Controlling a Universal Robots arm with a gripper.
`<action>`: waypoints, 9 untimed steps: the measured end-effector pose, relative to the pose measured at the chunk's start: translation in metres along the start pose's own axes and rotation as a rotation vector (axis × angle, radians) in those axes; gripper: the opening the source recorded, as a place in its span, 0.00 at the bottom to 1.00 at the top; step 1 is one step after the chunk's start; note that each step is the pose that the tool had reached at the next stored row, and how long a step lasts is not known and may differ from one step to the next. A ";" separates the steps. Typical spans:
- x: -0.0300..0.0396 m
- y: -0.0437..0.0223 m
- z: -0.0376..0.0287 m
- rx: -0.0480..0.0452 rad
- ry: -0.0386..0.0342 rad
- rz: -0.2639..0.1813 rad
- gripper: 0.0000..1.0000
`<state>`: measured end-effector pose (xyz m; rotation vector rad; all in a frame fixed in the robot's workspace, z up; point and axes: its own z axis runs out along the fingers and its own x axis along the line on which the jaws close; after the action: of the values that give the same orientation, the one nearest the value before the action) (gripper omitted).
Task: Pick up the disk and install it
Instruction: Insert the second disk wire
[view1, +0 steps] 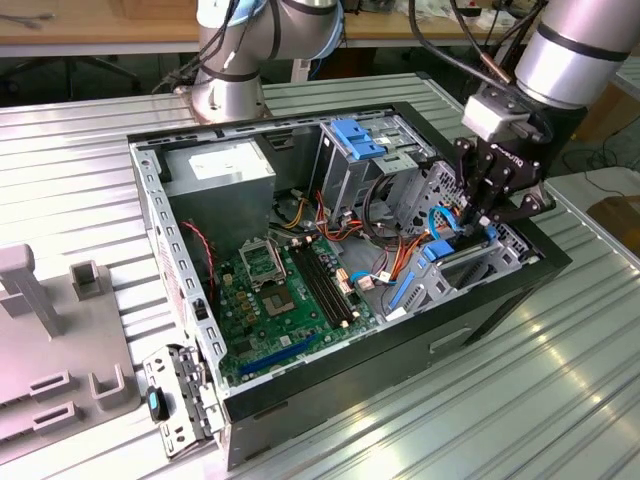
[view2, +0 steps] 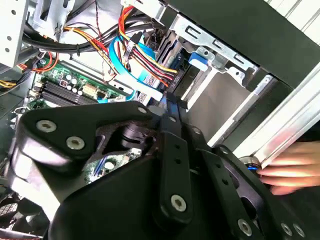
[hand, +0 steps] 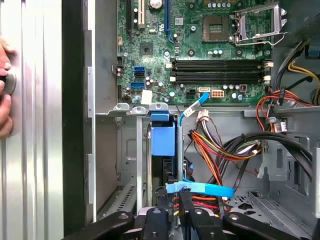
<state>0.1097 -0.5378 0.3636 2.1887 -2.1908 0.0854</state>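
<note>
Gripper (view1: 478, 222) fingers, we see, are clenched on the disk (view1: 455, 255), which stands on edge in the silver drive bay (view1: 500, 262) at the exterior view's right side of the open computer case (view1: 400, 345). In the first wrist view the disk's blue end tab (hand: 163, 139) sits between the bay walls, near the green motherboard (hand: 200, 45). A person's hand (hand: 5, 80) rests on the ribbed metal table (hand: 30, 165).

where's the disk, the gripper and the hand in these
disk (hand: 163, 140), first wrist view, blue end tab
gripper (view1: 478, 222), exterior view, between its fingertips
hand (view2: 292, 167), second wrist view, its fingers
</note>
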 end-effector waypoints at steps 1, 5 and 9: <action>0.0011 -0.0001 -0.0159 0.0000 -0.0001 0.000 0.11; 0.0017 -0.0002 -0.0237 0.0000 -0.0001 0.000 0.11; 0.0022 -0.0002 -0.0313 0.0000 0.0001 0.000 0.11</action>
<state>0.1097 -0.5378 0.3950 2.1885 -2.1910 0.0855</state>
